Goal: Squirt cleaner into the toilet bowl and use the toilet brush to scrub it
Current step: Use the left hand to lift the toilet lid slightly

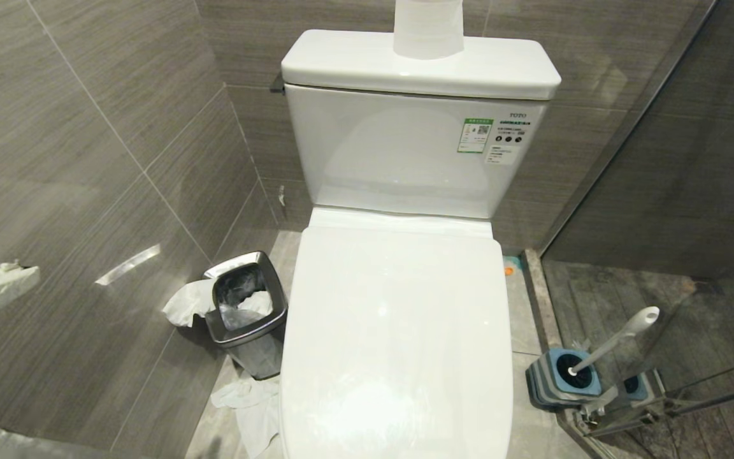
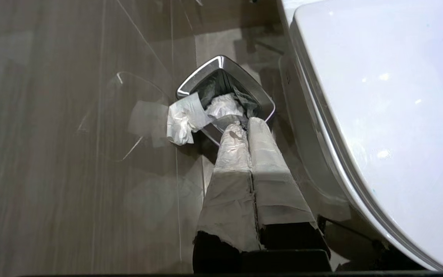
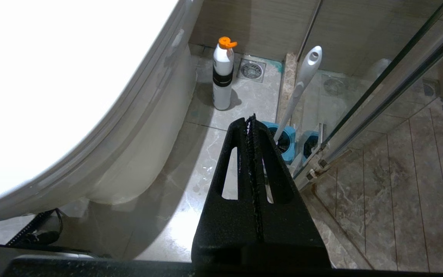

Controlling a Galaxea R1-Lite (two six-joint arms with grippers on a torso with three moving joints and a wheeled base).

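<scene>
Grey-tiled bathroom walls close in around the toilet bowl (image 1: 399,331), lid down. Its toilet brush (image 1: 615,338) leans in a blue holder (image 1: 561,376) on the right floor; light and stiff, probably best gripped mid-handle. A white cleaner bottle (image 3: 222,75) stands farther back. A steel waste bin (image 1: 246,312) crowds the left. Left gripper (image 2: 244,130) and right gripper (image 3: 250,127) have their fingers pressed together, empty.
</scene>
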